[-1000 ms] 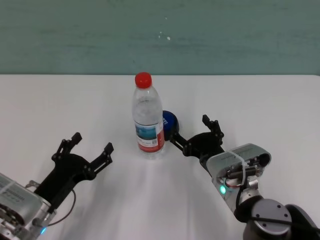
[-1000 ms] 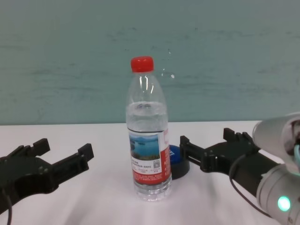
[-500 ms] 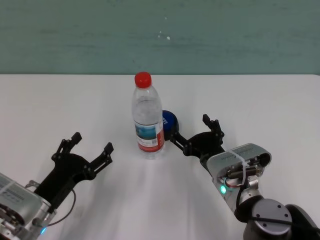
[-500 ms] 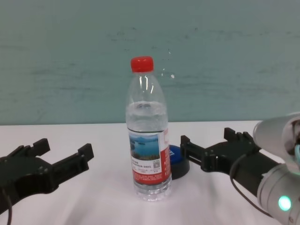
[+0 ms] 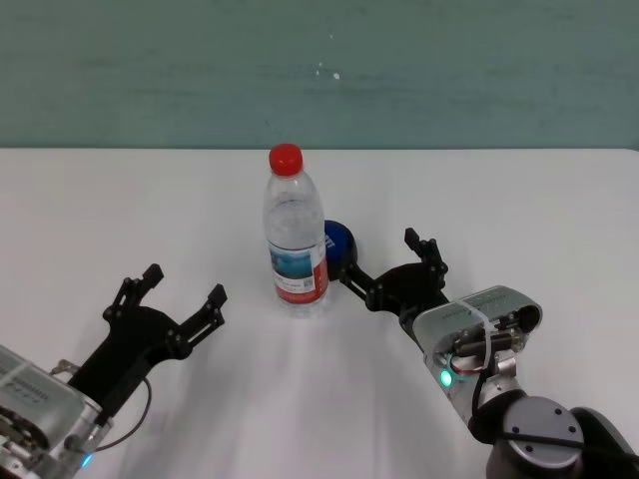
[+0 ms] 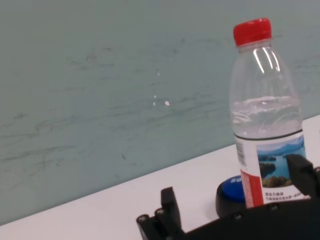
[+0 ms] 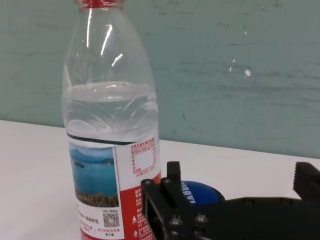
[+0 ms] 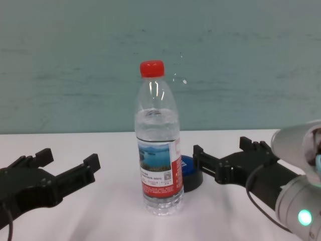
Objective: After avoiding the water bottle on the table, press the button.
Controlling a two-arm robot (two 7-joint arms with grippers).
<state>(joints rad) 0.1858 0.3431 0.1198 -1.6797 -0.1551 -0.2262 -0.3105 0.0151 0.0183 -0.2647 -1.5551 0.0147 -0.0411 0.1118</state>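
The water bottle stands upright at mid-table, clear with a red cap and a red-and-white label. Just behind it and to its right sits the button, blue-domed on a black base, partly hidden by the bottle. My right gripper is open to the right of the bottle, with one fingertip close beside the button's base. Lower left on the table, my left gripper is open and holds nothing.
A teal wall rises behind the table's far edge. White tabletop stretches to both sides of the bottle and behind the button.
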